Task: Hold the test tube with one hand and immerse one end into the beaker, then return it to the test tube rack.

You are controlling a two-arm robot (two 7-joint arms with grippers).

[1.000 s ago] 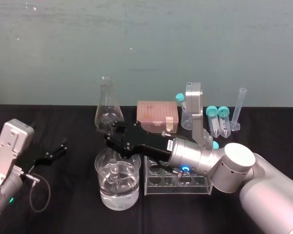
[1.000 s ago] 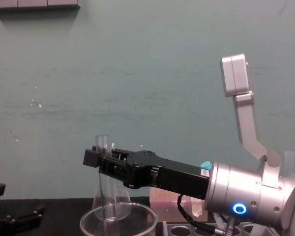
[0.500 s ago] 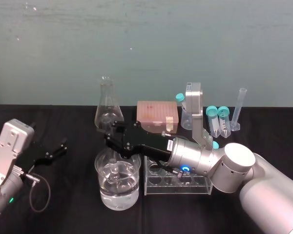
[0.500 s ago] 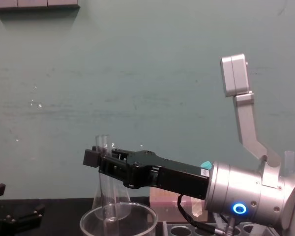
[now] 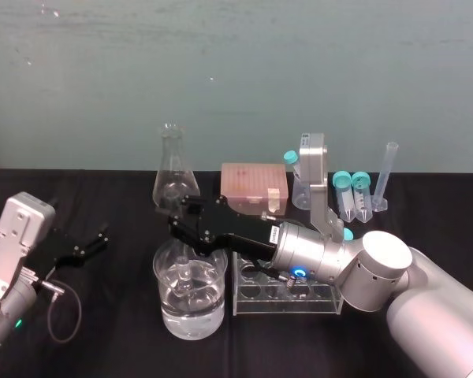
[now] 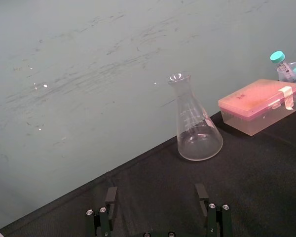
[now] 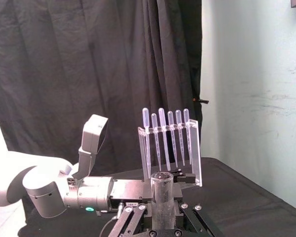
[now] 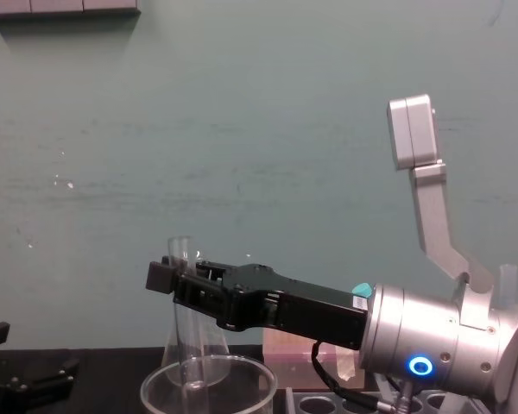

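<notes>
Above the beaker, the right gripper is clamped on the upright test tube, holding it so that its rounded end appears to dip into the water. The test tube rack stands just beside. The left gripper is parked, fingers apart and empty. No writing is legible.

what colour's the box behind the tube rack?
The box is pink, with a paler lower half. It shows best in the left wrist view.
</notes>
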